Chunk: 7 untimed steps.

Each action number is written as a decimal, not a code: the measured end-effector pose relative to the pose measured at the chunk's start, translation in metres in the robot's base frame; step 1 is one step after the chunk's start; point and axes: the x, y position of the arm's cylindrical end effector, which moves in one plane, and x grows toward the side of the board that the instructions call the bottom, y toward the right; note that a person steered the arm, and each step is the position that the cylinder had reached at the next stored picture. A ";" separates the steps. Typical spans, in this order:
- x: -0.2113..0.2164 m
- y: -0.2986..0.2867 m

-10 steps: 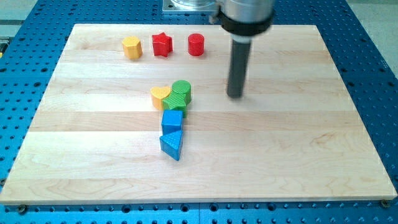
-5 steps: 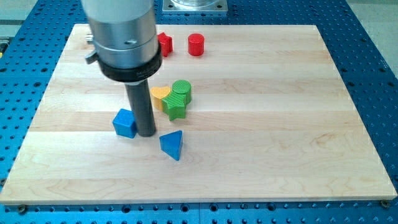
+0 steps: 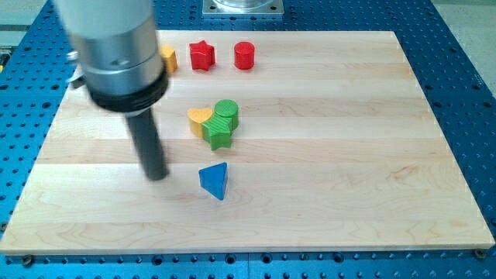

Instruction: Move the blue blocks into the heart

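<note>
ON THE WOODEN BOARD (image 3: pixel 349 155): We are standing our tip (image 3: pixel 157 175) on bare wood at the view's left of the blue triangle (image 3: pixel 215 180), near it but not touching. The rod has no jaws and is gripping nothing. It is pressing on no block that we can see.

The yellow heart (image 3: pixel 199 118) is sitting above the triangle and a little to the left. The green cylinder (image 3: pixel 226 111) and the green star-like block (image 3: pixel 219 134) are crowding its right side. Only one blue block is showing. A second one, a cube, is hiding behind the rod and its wide housing.

As we are judging it, we are lining up a push on the hidden blue cube, not on the triangle. To push the triangle well, we should be circling below the triangle to its lower right. From there we should be pushing up and leftward, squarely through a flat face so the wedge is not spinning off our tip. A straight upward shove is risking a jam against the green star-like block, which is lying almost directly in that path. The heart's lower-left side is looking open.

Along the view's top, the red star (image 3: pixel 202 56), the red cylinder (image 3: pixel 245 55) and a half-hidden yellow block (image 3: pixel 167 56) are lying well apart from the action.
</note>
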 end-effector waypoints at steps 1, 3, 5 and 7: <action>0.007 -0.053; -0.041 0.002; -0.032 -0.048; -0.064 0.023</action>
